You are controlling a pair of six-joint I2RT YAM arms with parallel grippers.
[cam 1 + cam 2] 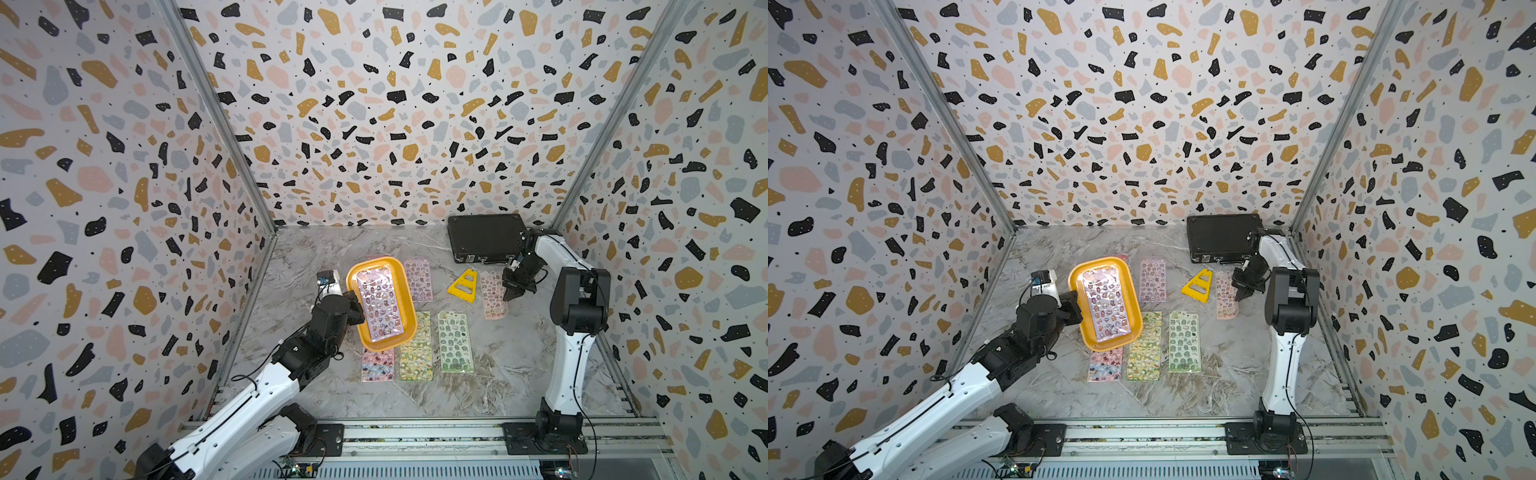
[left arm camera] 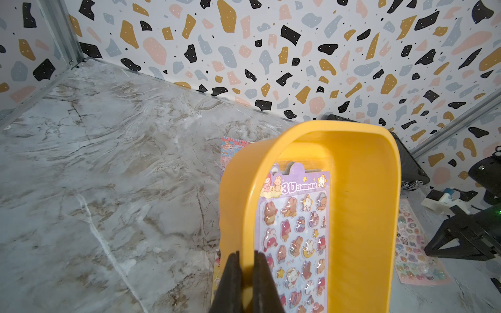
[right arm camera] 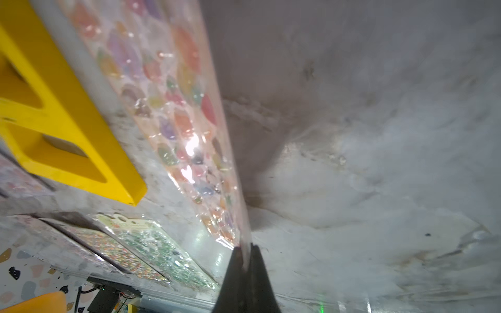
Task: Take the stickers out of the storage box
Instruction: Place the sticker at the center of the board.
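The left tool (image 2: 246,256) is pinched shut on the left long wall of the storage box (image 1: 374,262), which seems tipped up off the table (image 1: 498,386); one purple sheet (image 1: 380,305) lies inside, long axis along the box's; the right tool (image 3: 245,245), clamped on the edge of a pink sheet (image 1: 494,295) beside the yellow triangular piece (image 1: 463,284), stands well apart to the box's right; I judge it must release and cross leftward to reach the purple sheet

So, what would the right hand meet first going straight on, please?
Probably the marble tabletop below, though depth is unclear; the right hand points down, pinching the pink sticker sheet by its edge.
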